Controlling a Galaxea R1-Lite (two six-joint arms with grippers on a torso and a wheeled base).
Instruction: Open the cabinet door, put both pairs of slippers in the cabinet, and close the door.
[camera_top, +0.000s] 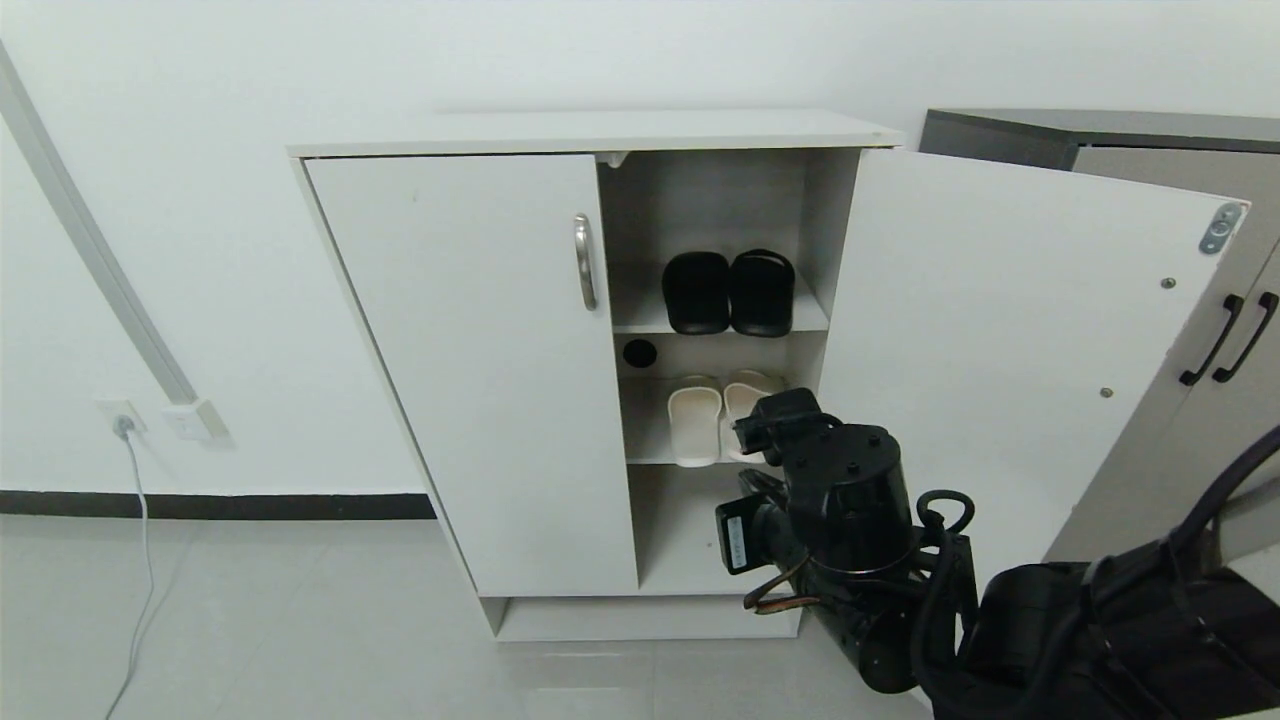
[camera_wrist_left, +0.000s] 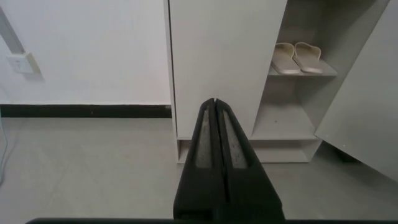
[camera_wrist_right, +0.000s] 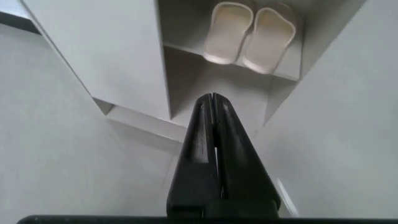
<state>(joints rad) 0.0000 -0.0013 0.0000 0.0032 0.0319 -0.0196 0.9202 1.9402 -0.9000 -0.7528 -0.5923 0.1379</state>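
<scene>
Inside the white wooden cabinet (camera_top: 600, 130), black rubber slippers (camera_top: 728, 292) sit with cream rubber slippers (camera_top: 712, 415) at six o'clock; left gripper (camera_wrist_left: 214, 104) and right gripper (camera_wrist_right: 212, 98) are both closed.

left claw (camera_wrist_left: 214, 102) closed, empty, right claw (camera_wrist_right: 212, 98) closed, empty, right arm (camera_top: 845, 520) forward

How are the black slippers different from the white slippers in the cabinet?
The black slippers are dark; the white slippers are pale. The black slippers sit on the higher shelf, and the white slippers sit one shelf below. Both pairs lie side by side inside the cabinet, on the side where the door stands open.
</scene>
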